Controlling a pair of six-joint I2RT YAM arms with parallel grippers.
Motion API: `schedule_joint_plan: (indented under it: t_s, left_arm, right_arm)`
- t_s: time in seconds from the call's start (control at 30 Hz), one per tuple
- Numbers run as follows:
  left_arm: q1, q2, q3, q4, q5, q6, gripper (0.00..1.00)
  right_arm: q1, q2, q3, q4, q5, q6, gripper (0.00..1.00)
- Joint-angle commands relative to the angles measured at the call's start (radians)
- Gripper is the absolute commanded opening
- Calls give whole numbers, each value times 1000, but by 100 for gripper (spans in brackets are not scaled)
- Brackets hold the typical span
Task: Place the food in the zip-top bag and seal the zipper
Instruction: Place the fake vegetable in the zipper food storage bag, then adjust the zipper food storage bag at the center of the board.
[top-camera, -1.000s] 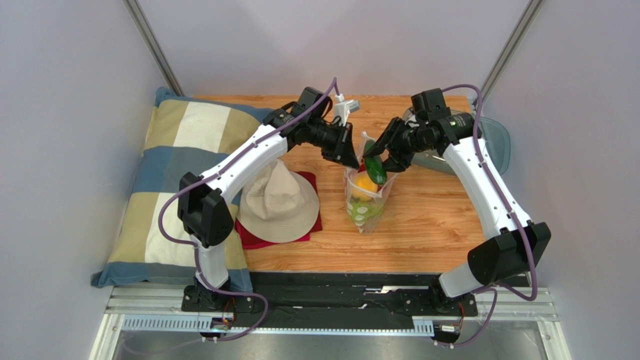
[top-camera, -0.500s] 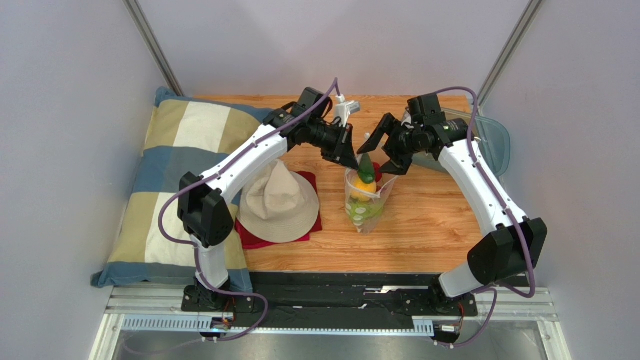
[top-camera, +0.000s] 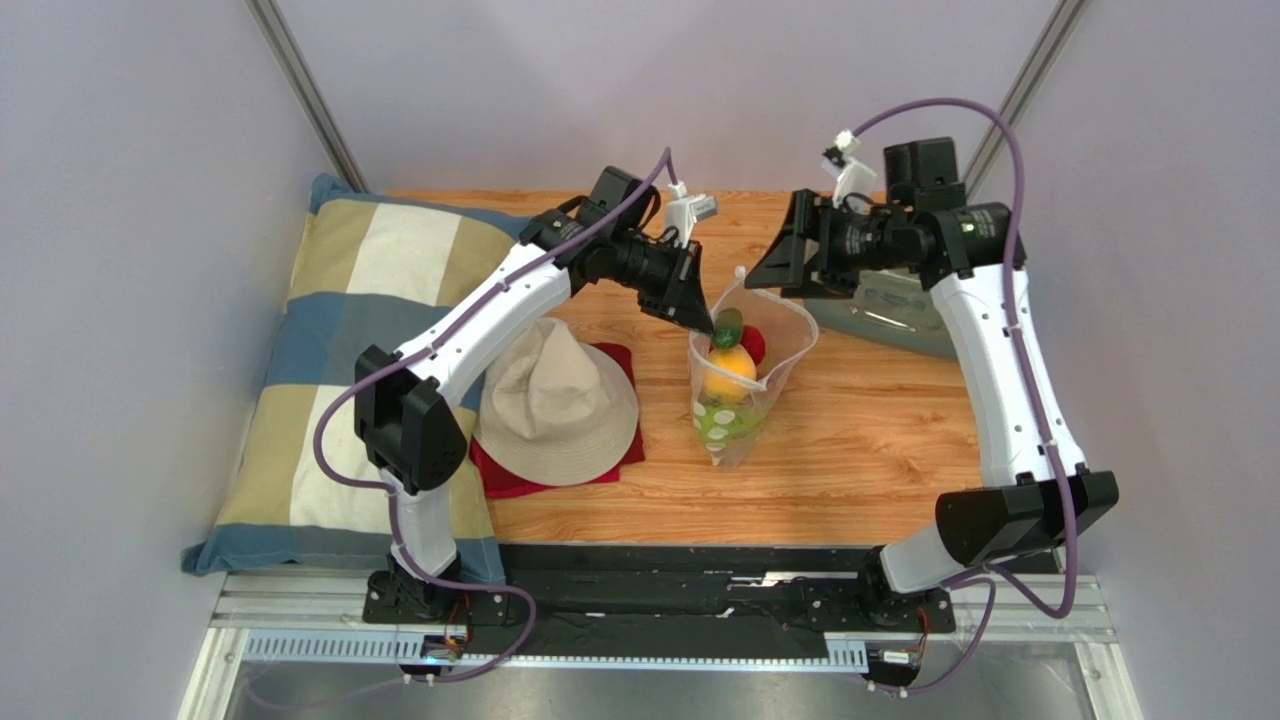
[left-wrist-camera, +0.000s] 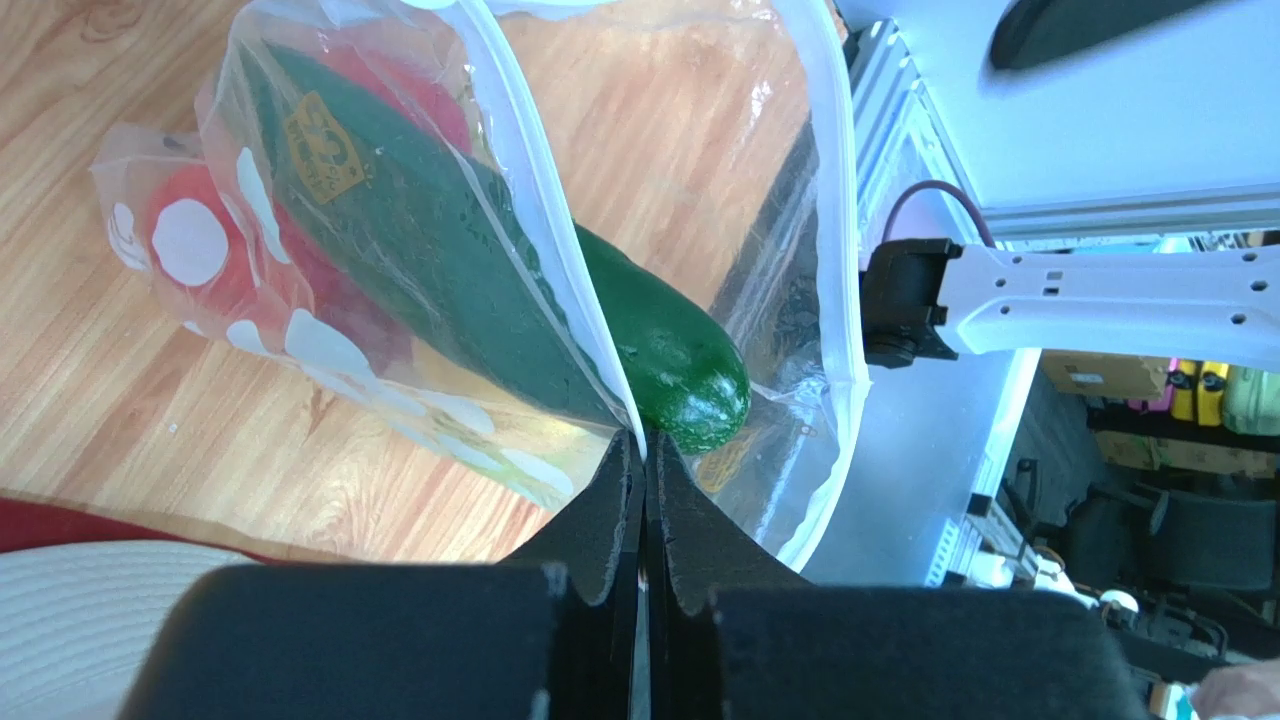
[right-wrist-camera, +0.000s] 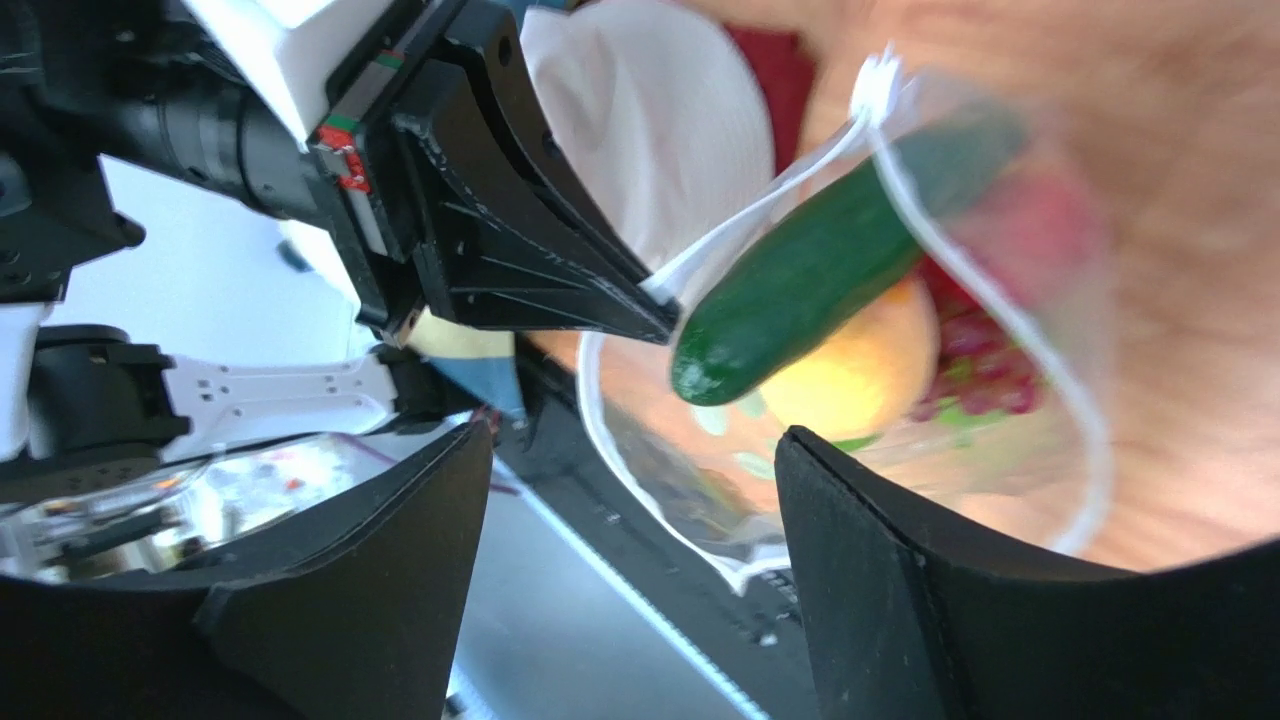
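**A:** What lies closest to you?

**B:** My two bases, bolted to a metal rail (top-camera: 661, 638) at the near edge of the wooden surface (top-camera: 872, 450). A checked pillow (top-camera: 338, 323) in blue, cream and tan covers the surface's left side from the near edge to the far one.

**A:** And past the rail?

**B:** A cream hat (top-camera: 559, 405) sits on a red cloth (top-camera: 628, 450), just beside the pillow. To its right the zip-top bag (top-camera: 739, 428) stands upright in the middle of the surface, mouth gaping.

**A:** Where is the food (top-camera: 729, 393)?

**B:** Inside the bag. There are green balls (top-camera: 724, 423) at the bottom, an orange ball (top-camera: 732, 371) above them and something red (top-camera: 753, 345) on the far side. The long dark green piece (left-wrist-camera: 451, 255) leans against the clear far wall with its end up near the mouth.

**A:** Your hands?

**B:** My left hand (left-wrist-camera: 643, 450) is clenched on the bag's rim, pinching the zipper (left-wrist-camera: 836, 195) strip on the hat side. The rest of the strip loops open. My right hand (top-camera: 784, 255) hangs beyond the bag toward the right, apart from it. It is released, fingers wide, with nothing between them.

**A:** Farther back?

**B:** A grey translucent tray (top-camera: 902, 323) lies on the surface's far right, below my right arm. Then come pale walls (top-camera: 601, 90) on three sides, with a metal post (top-camera: 308, 90) slanting up at each far corner.
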Motion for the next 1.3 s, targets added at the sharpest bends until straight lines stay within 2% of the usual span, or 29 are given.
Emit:
schedule_joint_plan:
  t_s: [0.0, 0.13, 0.3, 0.4, 0.47, 0.5, 0.53, 0.57, 0.67, 0.73, 0.9, 0.97, 1.03, 1.2, 1.27]
  left_arm:
    - [3, 6, 71, -1, 40, 31, 0]
    - [3, 21, 103, -13, 43, 45, 0]
    - [3, 55, 164, -62, 42, 73, 0]
    - [3, 61, 172, -73, 49, 82, 0]
    - [3, 61, 174, -76, 48, 84, 0]
    - [3, 63, 177, -78, 49, 84, 0]
    - [4, 63, 178, -79, 45, 84, 0]
    - [4, 67, 183, -81, 43, 84, 0]
    - [20, 82, 217, -79, 45, 70, 0]
    - [27, 96, 269, -82, 45, 74, 0]
    - [-6, 159, 387, -140, 48, 125, 0]
    - [-54, 178, 392, -198, 23, 207, 0]
    - [-81, 178, 335, -219, 3, 283, 0]
    - [-77, 170, 173, -210, 29, 298, 0]
    - [-59, 159, 159, -181, 34, 285, 0]
  right_arm:
    - [-54, 16, 65, -154, 59, -275, 73]
    - [-55, 27, -19, -148, 153, -401, 75]
    - [-54, 85, -84, -159, 191, -445, 76]
    - [-55, 123, -111, -139, 224, -459, 72]
    - [-61, 145, -119, -127, 202, -461, 58]
    - [-66, 150, -116, -120, 189, -461, 47]
    - [-70, 154, -110, -120, 132, -455, 5]
    - [-86, 157, -98, -131, 94, -448, 0]
    - [-94, 112, -59, -140, -77, -429, 0]
    - [-77, 61, -94, -111, -169, -375, 0]
    - [15, -71, -212, 44, -217, -167, 0]
    - [41, -87, -258, 109, -197, -123, 0]
    - [43, -91, -303, 149, -189, -67, 0]
    - [29, -62, -259, 96, -171, -102, 0]
    - [-17, -59, -214, 38, -116, -174, 15]
